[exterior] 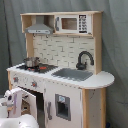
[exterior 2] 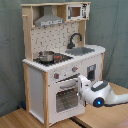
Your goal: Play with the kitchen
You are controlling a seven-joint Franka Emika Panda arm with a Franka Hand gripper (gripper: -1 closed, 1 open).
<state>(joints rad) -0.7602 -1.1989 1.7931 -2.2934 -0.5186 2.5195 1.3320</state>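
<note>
Reaching toward the oven door [exterior 2: 66,97] of the toy kitchen [exterior: 60,65], which stands against the grey backdrop, I push with my gripper [exterior 2: 81,84] at the door's side edge. Finger opening: cannot tell. Next move, probably: push the door closed.

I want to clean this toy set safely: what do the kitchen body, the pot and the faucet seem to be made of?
The kitchen looks like white-painted board with pale bare-wood edges and posts, matte. The pot on the stove looks like shiny metal, given its silvery gleam, though it could be coated plastic. The faucet is plain black, material unclear: plastic or painted wood.
</note>
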